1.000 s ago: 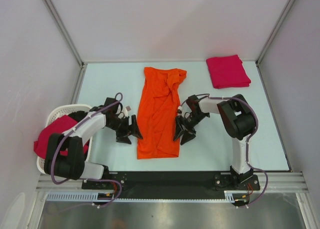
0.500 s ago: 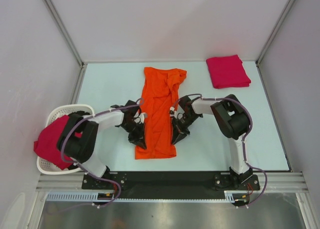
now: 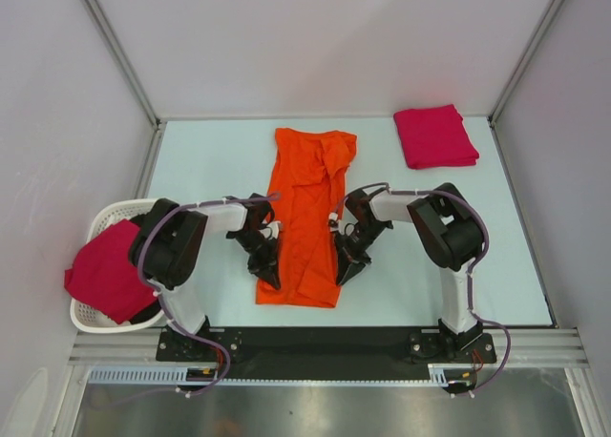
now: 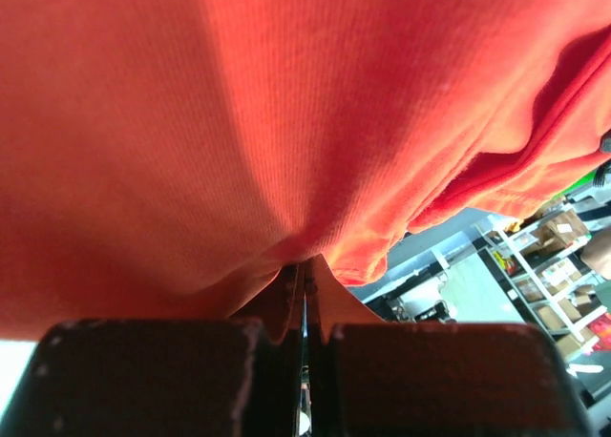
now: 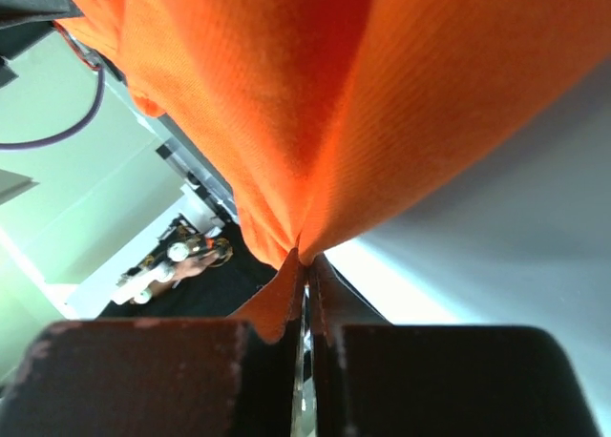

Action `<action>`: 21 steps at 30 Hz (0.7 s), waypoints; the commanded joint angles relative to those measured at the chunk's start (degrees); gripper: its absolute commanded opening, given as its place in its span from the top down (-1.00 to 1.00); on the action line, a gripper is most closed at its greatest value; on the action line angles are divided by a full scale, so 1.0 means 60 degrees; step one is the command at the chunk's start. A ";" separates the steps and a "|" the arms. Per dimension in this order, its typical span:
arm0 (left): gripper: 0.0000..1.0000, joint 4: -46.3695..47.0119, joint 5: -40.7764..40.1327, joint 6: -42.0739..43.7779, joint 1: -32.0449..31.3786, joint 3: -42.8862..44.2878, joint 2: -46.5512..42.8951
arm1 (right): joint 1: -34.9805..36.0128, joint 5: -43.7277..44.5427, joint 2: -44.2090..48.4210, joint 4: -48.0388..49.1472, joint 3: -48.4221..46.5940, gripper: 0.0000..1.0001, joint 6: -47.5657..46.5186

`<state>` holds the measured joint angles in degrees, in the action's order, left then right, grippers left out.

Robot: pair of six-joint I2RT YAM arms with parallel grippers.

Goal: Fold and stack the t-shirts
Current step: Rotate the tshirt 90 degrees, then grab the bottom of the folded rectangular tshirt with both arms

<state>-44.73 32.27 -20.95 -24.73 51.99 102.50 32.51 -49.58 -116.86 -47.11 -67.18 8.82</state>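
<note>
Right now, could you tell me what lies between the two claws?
The near end of the orange t-shirt lies between the left claw and right claw, each shut on a side edge; the top view shows it.

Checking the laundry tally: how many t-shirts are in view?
3: the bright orange cotton t-shirt at the table centre; a folded crimson-pink t-shirt at the far right; a second crimson-pink t-shirt draped over the white slatted plastic basket, which may hide more.

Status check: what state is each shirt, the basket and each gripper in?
orange t-shirt: folded into a long strip, near end pinched on both sides
left gripper: shut on orange t-shirt
right gripper: shut on orange t-shirt
far crimson t-shirt: folded flat
white basket: upright
left crimson t-shirt: unfolded, draped over basket rim
</note>
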 commanded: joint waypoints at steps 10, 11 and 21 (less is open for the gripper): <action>-0.20 -0.1071 -0.1024 0.0125 -0.0141 0.2611 -0.3001 | -0.0333 0.1773 0.1970 -0.2913 -0.3006 -0.35 0.0624; -0.31 -0.0925 -0.1159 0.0007 -0.0141 0.3209 -0.3281 | -0.0452 0.2050 0.2174 -0.2929 -0.3390 -0.41 0.0726; -0.99 0.1571 -0.2212 -0.0686 -0.0272 0.6242 -0.0609 | -0.2649 0.1965 0.1725 0.0377 -0.3847 -1.00 0.1708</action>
<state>-36.73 23.18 -24.99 -25.43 81.47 84.20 20.10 -37.21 -100.57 -53.69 -90.98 15.07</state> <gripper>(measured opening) 0.994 0.995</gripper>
